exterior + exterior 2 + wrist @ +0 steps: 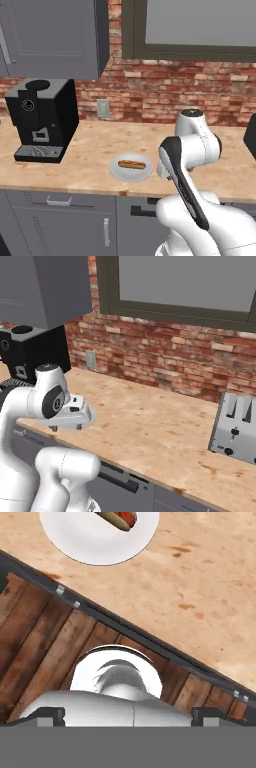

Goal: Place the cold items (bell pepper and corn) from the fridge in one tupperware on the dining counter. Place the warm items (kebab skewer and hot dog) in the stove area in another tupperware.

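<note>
- A hot dog (132, 164) lies on a round white plate (120, 172) on the wooden counter (90, 150), close to the counter's front edge, between the coffee machine and the arm.
- In the hand view the hot dog (119, 518) sits at the top edge, cut off by the frame, on the plate (90, 542); its bun holds a red sausage.
- The gripper (128, 714) shows 2 dark finger tips at the lower corners of the hand view, set as wide apart as they go, with nothing between them; it hangs over the wood floor (45, 642) in front of the counter edge, apart from the plate.
- A black coffee machine (42, 120) stands on the counter's left part, against the brick wall (165, 90), under a grey wall cabinet (50, 35).
- A steel toaster (235, 428) with 2 slots stands on the counter at the right, well apart from the plate.
- A light outlet plate (103, 108) sits on the brick wall just right of the coffee machine.
- Grey base cabinets (60, 220) with handles run below the counter.
</note>
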### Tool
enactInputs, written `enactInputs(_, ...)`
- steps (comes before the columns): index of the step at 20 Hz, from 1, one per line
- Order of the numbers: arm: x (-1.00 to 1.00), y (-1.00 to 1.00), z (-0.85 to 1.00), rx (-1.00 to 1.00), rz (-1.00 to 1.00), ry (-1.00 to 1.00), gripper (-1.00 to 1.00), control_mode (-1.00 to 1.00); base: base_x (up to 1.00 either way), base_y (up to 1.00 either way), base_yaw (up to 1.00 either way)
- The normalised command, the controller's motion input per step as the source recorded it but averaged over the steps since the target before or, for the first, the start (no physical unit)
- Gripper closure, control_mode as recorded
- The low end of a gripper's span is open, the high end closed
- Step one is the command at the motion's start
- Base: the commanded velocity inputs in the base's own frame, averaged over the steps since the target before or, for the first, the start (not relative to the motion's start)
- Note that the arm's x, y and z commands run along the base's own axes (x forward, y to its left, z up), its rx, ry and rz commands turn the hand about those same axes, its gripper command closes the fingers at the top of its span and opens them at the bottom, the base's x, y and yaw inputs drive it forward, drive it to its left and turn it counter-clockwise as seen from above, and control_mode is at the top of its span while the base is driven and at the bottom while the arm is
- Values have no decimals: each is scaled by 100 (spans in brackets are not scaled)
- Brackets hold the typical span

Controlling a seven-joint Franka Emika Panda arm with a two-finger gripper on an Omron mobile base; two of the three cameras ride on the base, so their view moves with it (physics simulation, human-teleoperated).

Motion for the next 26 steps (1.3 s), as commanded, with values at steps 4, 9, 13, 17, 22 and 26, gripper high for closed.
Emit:
enactInputs(4,92,25,0,4,50,-4,-100,-100,0,0,0)
enactInputs(9,96,48,-10,0,35,5,-100,-100,0,0,0)
enactInputs(13,88,35,-38,0,14,18,-100,-100,0,0,0)
enactInputs(17,85,31,-33,0,4,9,-100,-100,0,0,0)
enactInputs(22,61,27,-46,0,0,0,-100,-100,0,0,0)
enactInputs(26,24,20,-63,0,0,0,-100,-100,0,0,0)
